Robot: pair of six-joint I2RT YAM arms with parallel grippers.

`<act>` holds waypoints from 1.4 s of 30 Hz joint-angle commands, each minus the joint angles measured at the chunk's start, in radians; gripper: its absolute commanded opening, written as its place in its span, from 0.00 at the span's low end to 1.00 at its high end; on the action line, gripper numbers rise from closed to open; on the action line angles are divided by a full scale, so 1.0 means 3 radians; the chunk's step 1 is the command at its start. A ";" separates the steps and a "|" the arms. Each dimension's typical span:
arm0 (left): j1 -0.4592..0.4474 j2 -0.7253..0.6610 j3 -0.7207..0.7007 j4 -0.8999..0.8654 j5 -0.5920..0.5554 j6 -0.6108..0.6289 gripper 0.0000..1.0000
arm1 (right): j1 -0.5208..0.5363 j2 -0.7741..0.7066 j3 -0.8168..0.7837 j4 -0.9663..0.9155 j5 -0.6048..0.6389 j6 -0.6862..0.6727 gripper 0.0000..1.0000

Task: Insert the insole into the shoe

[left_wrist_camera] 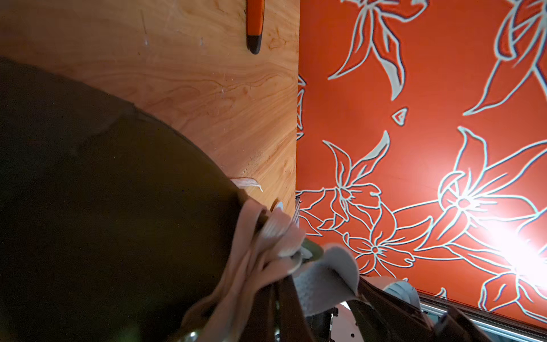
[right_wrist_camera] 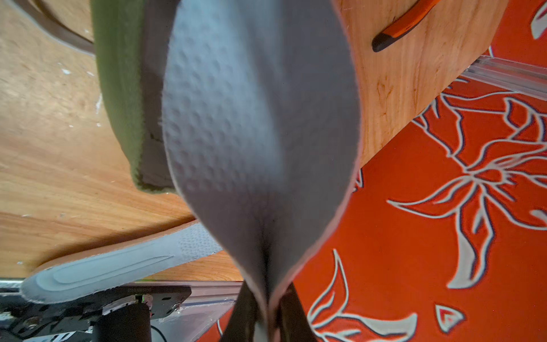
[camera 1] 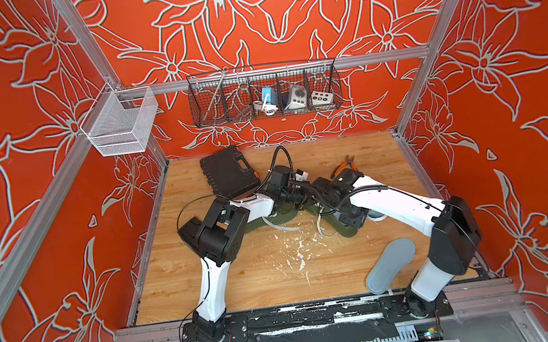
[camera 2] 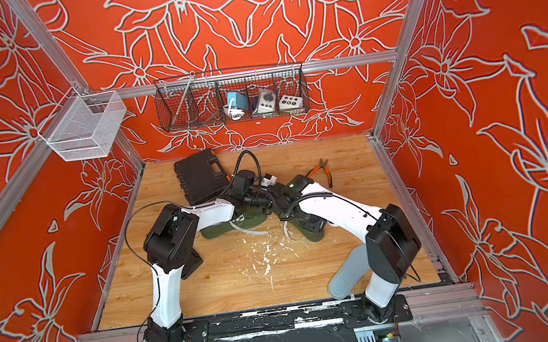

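Two olive shoes lie mid-table, one [camera 1: 284, 215] on the left and one [camera 1: 343, 229] on the right, with both wrists meeting above them and hiding the grips in both top views. My right gripper [right_wrist_camera: 266, 314] is shut on a grey dimpled insole [right_wrist_camera: 260, 133], folded lengthwise, its far end beside the green shoe [right_wrist_camera: 121, 88] and its dark opening. My left gripper [left_wrist_camera: 281, 314] is shut on the shoe's beige tongue [left_wrist_camera: 254, 266] by the white laces; the dark shoe body [left_wrist_camera: 103, 207] fills that view. The insole's tip [left_wrist_camera: 328, 275] shows next to the tongue.
A second grey insole [camera 1: 391, 264] lies flat at the front right, near the right arm's base. Orange-handled pliers [camera 1: 347, 165] lie at the back right, a black tool case [camera 1: 229, 172] at the back left. White flecks [camera 1: 297, 248] dot the wooden table. A wire basket [camera 1: 266, 94] hangs on the back wall.
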 commanded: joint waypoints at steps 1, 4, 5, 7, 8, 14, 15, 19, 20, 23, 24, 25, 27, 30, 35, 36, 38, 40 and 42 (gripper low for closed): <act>0.0002 0.0015 -0.0017 0.0429 0.0199 -0.0151 0.00 | 0.0083 0.0153 0.0078 -0.0096 0.0310 0.0282 0.00; 0.0008 0.0028 -0.0057 0.0511 0.0201 -0.0210 0.00 | 0.0135 0.0243 0.0093 -0.0080 0.0278 0.0458 0.00; 0.0005 0.0029 -0.0071 0.0521 0.0196 -0.0222 0.00 | 0.0145 0.0269 0.0101 -0.0068 0.0222 0.0501 0.00; 0.0005 0.0027 -0.0083 0.0542 0.0195 -0.0232 0.00 | 0.0142 0.0289 0.0116 -0.0018 0.0074 0.0547 0.00; 0.0008 0.0026 -0.0097 0.0550 0.0196 -0.0243 0.00 | 0.0142 0.0285 0.0126 0.0009 0.0012 0.0574 0.00; 0.0008 0.0026 -0.0160 0.0657 0.0181 -0.0316 0.00 | 0.0144 0.0262 0.0127 0.0145 -0.0258 0.0608 0.00; 0.0008 0.0029 -0.0174 0.0677 0.0182 -0.0330 0.00 | 0.0143 0.0277 0.0125 0.0146 -0.0272 0.0621 0.00; 0.0007 0.0014 -0.0226 0.0729 0.0162 -0.0359 0.00 | 0.0134 0.0305 0.0098 0.0236 -0.0468 0.0667 0.00; 0.0008 0.0001 -0.0241 0.0731 0.0161 -0.0360 0.00 | 0.0128 0.0301 0.0092 0.0265 -0.0553 0.0678 0.00; 0.0008 -0.0025 -0.0276 0.0734 0.0155 -0.0355 0.00 | 0.0063 0.0237 0.0074 0.0392 -0.0813 0.0725 0.00; 0.0008 -0.0027 -0.0289 0.0739 0.0156 -0.0352 0.00 | 0.0043 0.0216 0.0058 0.0430 -0.0884 0.0724 0.00; 0.0008 -0.0033 -0.0306 0.0744 0.0153 -0.0352 0.00 | 0.0021 0.0186 0.0028 0.0477 -0.0947 0.0719 0.00; 0.0008 -0.0045 -0.0334 0.0753 0.0149 -0.0356 0.00 | -0.0011 0.0152 -0.0030 0.0549 -0.1016 0.0681 0.00; 0.0007 -0.0056 -0.0358 0.0767 0.0140 -0.0360 0.00 | -0.0077 0.0064 -0.0159 0.0707 -0.1192 0.0615 0.00; 0.0005 -0.0081 -0.0381 0.0757 0.0140 -0.0345 0.00 | -0.0230 -0.0076 -0.0336 0.0871 -0.1446 0.0564 0.00; 0.0007 -0.0082 -0.0385 0.0757 0.0141 -0.0337 0.00 | -0.0257 -0.0096 -0.0358 0.0896 -0.1468 0.0557 0.00; 0.0008 -0.0082 -0.0390 0.0757 0.0144 -0.0341 0.00 | -0.0312 -0.0144 -0.0402 0.0951 -0.1538 0.0527 0.00; 0.0008 -0.0087 -0.0389 0.0752 0.0144 -0.0332 0.00 | -0.0367 -0.0173 -0.0430 0.1008 -0.1656 0.0503 0.00; 0.0004 -0.0102 -0.0386 0.0726 0.0136 -0.0314 0.00 | -0.0399 -0.0150 -0.0399 0.0991 -0.1707 0.0468 0.00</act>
